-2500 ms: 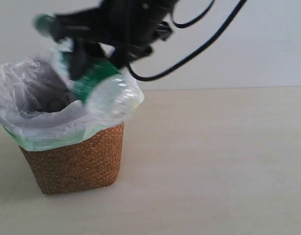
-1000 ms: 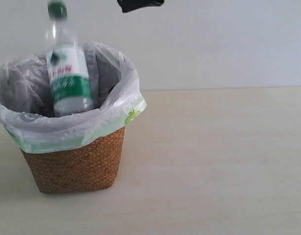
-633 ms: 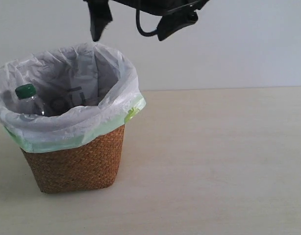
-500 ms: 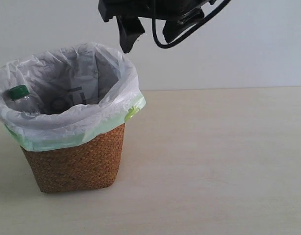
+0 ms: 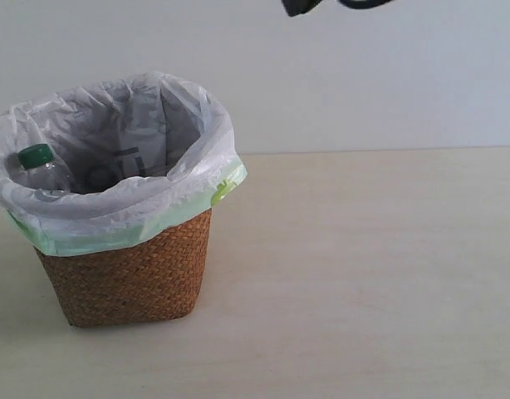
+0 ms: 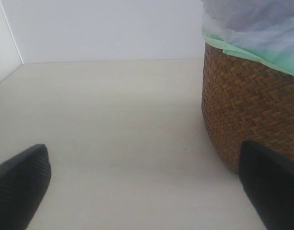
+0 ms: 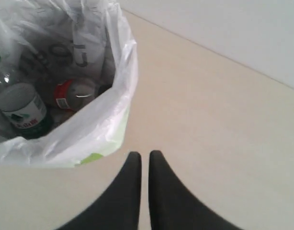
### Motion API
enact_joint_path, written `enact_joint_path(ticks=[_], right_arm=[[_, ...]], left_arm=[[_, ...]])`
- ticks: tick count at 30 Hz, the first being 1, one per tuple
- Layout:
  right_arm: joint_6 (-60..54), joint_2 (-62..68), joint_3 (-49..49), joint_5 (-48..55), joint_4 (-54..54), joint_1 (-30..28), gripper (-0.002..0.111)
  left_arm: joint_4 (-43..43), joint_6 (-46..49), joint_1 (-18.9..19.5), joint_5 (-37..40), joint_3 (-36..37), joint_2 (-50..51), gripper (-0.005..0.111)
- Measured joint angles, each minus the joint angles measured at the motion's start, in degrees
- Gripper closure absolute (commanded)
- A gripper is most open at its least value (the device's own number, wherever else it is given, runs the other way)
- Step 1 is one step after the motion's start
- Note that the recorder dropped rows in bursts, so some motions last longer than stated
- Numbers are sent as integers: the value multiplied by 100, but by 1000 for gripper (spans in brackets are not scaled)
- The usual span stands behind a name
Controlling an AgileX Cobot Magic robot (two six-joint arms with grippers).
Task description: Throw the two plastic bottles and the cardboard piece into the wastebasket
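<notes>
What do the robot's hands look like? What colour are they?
The right end effector is black, with two smooth fingers tapering to rounded points. The left end effector is black too, with broader fingers showing a fine woven pattern.

Pale beige tabletop — matte, faint wood grain, evenly lit. Plain white back wall rises behind it — a side wall meets it at a corner.
</notes>
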Motion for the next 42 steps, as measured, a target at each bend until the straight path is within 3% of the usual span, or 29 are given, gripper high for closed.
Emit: enact_joint_path(ticks=[7,17,25,32,42], right_arm=[[235,-1824,1826,-459,-479,0,108],[382,-4289,3566,-2126,-524,0,108],[457,-6130,4824,-2484,-524,0,108],[839,-7351,5536,-2368,-500,0,108],[1276,-8185,5625,-1717,-397,0,108]], left_arm=[[0,0,0,0,0,0,-1],[0,0,0,0,0,0,-1],[0,0,0,0,0,0,-1],[0,0,0,0,0,0,-1],[0,0,0,0,0,0,-1]])
